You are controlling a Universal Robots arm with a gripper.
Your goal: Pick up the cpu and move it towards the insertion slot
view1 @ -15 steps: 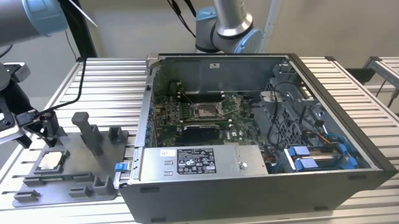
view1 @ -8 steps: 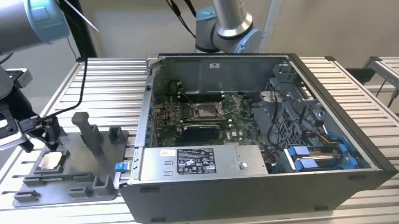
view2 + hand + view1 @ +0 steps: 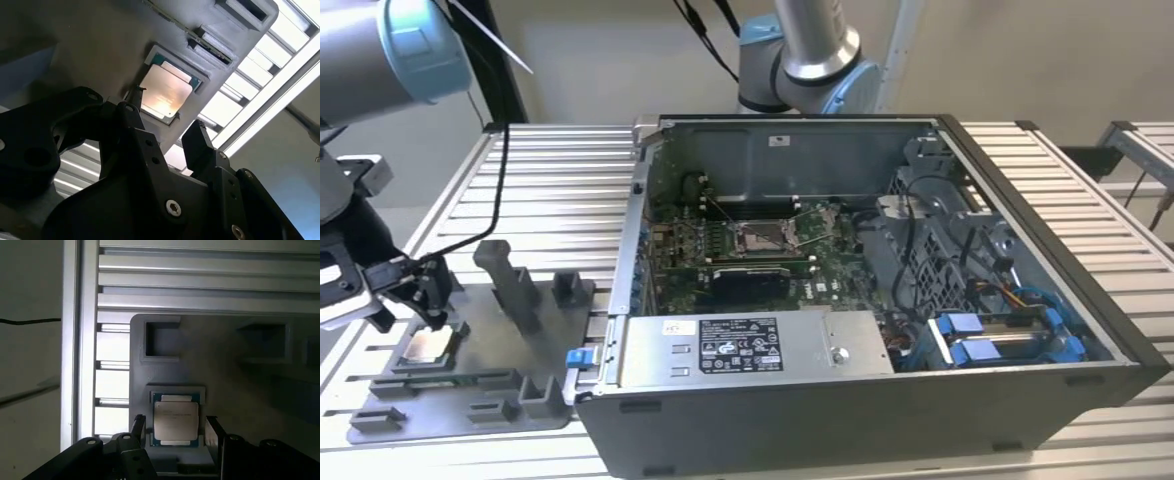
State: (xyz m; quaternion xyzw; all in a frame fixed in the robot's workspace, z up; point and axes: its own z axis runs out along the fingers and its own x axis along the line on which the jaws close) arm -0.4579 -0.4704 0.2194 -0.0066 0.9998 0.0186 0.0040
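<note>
The black gripper (image 3: pixel 175 420), jaws apart astride the flat silvery-white square cpu (image 3: pixel 166 92) in its grey tray (image 3: pixel 240 390), needs, I judge, a centred, gentle close on both edges.

Wrist views dim, with glare off the table (image 3: pixel 112 385).

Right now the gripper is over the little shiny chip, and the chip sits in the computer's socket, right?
No. The gripper is over the cpu, but the cpu lies in a pocket of the grey tray, not in the insertion slot. The first wrist view shows it.
</note>
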